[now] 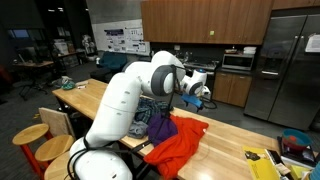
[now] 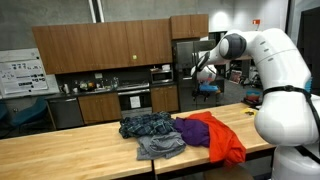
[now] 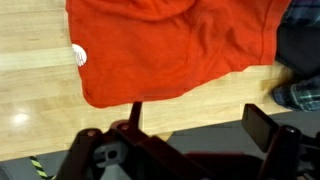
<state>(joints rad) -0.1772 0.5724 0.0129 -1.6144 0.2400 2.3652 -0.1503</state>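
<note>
End effector [image 3: 175, 128] hangs released, jaws spread wide and empty, high above the red shirt [image 2: 212, 135]. That shirt lies crumpled on the wooden table [image 2: 60, 155], touching a blue plaid garment [image 2: 148, 126] and a purple cloth [image 2: 160, 148] beside it.

a shared kitchen in an office or lab building. dark wood cabinets [image 2: 100, 45] line the wall above a counter [image 2: 90, 92], with a built-in oven [image 2: 133, 100], a microwave [image 2: 160, 75] and a steel fridge [image 1: 285, 65]. a long wood table [image 2: 60, 155] stands in front, with stools [image 1: 30, 135] beside it. posters [image 2: 15, 75] hang on the wall, and desks [image 1: 40, 62] show in the open room behind.
</note>
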